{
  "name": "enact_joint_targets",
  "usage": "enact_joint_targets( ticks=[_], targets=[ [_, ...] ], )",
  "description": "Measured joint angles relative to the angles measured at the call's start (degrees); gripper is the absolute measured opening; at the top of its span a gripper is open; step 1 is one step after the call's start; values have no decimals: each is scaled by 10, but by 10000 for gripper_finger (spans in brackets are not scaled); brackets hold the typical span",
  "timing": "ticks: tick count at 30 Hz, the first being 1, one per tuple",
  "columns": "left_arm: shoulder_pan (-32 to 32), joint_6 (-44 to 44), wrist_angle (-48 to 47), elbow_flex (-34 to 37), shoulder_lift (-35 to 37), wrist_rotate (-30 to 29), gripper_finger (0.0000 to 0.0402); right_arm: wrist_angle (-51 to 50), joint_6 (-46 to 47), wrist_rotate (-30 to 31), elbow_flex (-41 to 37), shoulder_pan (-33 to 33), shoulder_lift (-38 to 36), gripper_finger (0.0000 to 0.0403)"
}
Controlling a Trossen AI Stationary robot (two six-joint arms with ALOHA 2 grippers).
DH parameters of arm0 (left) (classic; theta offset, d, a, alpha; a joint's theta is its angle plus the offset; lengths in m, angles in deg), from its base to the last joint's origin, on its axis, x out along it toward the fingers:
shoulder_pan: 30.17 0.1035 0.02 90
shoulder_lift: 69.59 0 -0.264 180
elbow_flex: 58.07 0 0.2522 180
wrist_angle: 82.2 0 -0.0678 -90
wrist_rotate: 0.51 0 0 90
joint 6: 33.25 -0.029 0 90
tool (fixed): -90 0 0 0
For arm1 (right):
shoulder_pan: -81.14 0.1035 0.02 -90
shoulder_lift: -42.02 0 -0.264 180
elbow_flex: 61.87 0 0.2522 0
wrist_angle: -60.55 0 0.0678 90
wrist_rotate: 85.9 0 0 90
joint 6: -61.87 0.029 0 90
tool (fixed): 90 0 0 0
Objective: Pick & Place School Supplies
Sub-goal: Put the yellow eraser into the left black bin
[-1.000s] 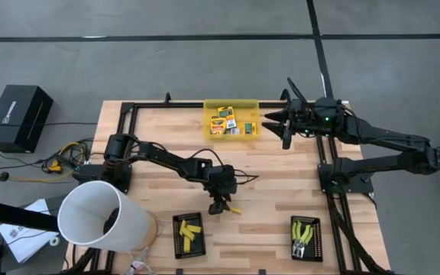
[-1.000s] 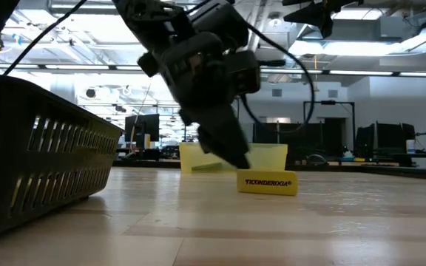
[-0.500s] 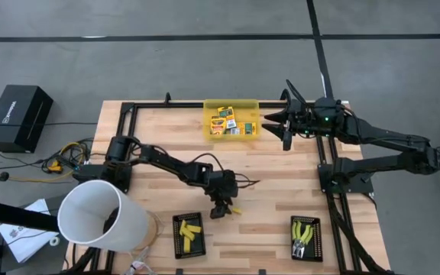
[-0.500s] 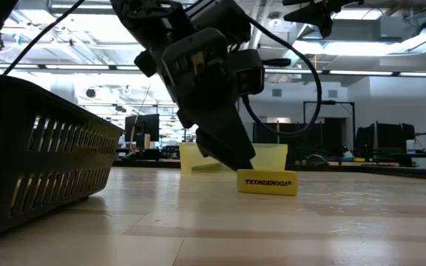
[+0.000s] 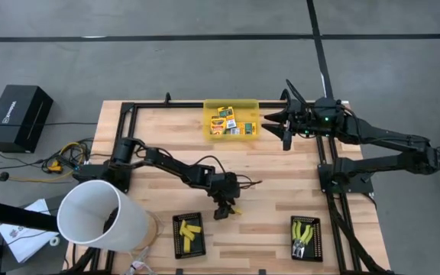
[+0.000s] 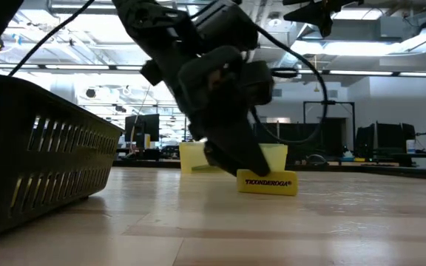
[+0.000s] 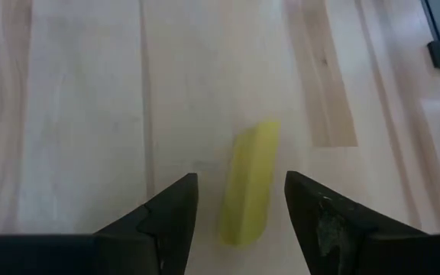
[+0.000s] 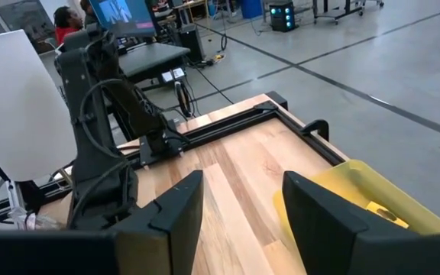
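While one yellow stick point(image 7: 249, 183) lies loose, the left claw point(image 7: 239, 210) straddles it, spread wide.

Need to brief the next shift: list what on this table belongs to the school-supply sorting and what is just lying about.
Job:
yellow stick on the table, between the open left gripper fingers
sticks in tray
hand tools
printed boxes

Lying about:
white bucket
black box
right gripper, waiting by the yellow bin
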State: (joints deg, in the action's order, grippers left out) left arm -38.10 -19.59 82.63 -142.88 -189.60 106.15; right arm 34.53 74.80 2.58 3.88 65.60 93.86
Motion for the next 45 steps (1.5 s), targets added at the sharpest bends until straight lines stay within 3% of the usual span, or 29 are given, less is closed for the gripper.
enact_joint_targets(
  ticks=[8,19,28,35,42,45],
  targets=[
    [-2,4,2,-56,-45,14,182,3,1,0,0,0,0,169],
    [-22,-13,-5,-39,-43,-7,34,1,-7,0,0,0,0,167],
    [-16,6,-10,-35,-33,-18,30,8,-14,-1,0,-16,0,165],
    [46,8,-38,-32,34,-69,30,37,-14,-4,1,-35,-1,164],
    [92,-50,-161,-33,139,-66,30,38,-14,-17,41,-41,-1,160],
    [86,-98,-219,-24,175,-16,30,36,-14,-17,61,-41,-1,159]
  ],
)
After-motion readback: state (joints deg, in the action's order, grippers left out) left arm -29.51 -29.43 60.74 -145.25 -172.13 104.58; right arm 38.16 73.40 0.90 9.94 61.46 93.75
